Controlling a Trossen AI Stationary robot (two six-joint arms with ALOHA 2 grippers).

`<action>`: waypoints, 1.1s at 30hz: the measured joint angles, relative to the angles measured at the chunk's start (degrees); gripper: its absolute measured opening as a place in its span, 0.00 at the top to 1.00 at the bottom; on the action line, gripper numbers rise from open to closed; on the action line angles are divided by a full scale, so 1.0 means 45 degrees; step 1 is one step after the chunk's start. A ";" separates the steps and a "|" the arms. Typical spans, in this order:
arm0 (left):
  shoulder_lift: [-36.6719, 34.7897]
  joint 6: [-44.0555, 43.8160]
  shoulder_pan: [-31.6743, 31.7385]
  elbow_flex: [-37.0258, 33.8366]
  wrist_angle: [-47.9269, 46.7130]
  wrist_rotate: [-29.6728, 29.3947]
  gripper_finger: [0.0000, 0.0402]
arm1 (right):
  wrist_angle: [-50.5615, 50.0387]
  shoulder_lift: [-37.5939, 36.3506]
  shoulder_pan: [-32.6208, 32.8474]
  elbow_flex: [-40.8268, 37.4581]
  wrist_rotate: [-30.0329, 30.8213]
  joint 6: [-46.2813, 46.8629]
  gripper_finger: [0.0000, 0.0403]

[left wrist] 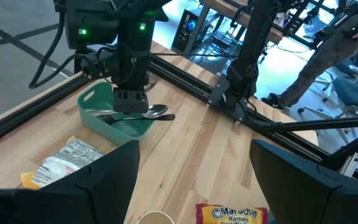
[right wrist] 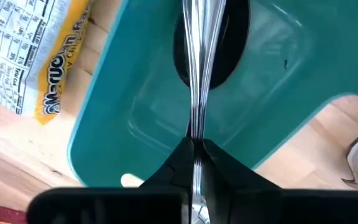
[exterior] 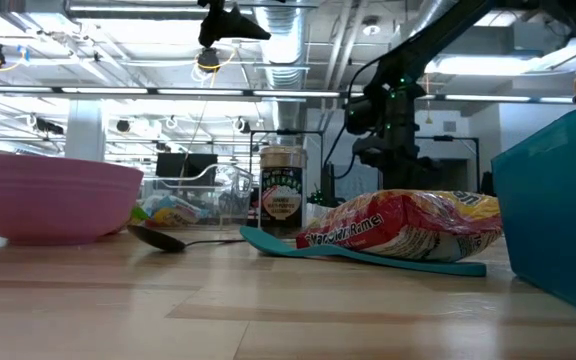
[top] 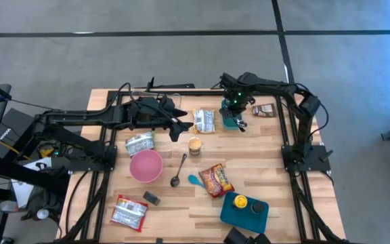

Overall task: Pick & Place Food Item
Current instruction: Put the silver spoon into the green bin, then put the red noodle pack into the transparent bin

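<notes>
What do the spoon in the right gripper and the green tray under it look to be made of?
Spoon: polished metal, likely steel, with mirror-like streaks along the handle.
Tray: probably moulded plastic, evenly teal with a soft sheen and rounded walls.
Right gripper is shut on the spoon.

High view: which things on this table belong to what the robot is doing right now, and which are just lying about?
In the job:
- right gripper, shut on the metal spoon
- small teal tray under it

Lying about:
- pink bowl
- ramen packet
- jar
- second spoon
- left gripper, open, idle
</notes>
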 joint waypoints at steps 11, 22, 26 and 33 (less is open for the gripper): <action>0.0000 0.0000 -0.0003 0.0000 -0.0001 0.0005 0.25 | 0.0009 -0.0069 -0.0015 0.0000 -0.0005 0.0000 0.90; 0.0000 0.0000 0.0000 0.0000 -0.0001 0.0010 0.25 | 0.0015 -0.0069 -0.0015 0.0000 0.0000 0.0000 0.84; 0.0000 0.0000 0.0000 0.0000 0.0004 0.0014 0.25 | 0.0015 -0.0069 -0.0015 0.0000 0.0005 0.0000 0.84; 0.0000 -0.0004 -0.0001 0.0000 0.0004 0.0015 0.25 | -0.0005 -0.0343 -0.0015 -0.0010 0.0015 0.0000 0.84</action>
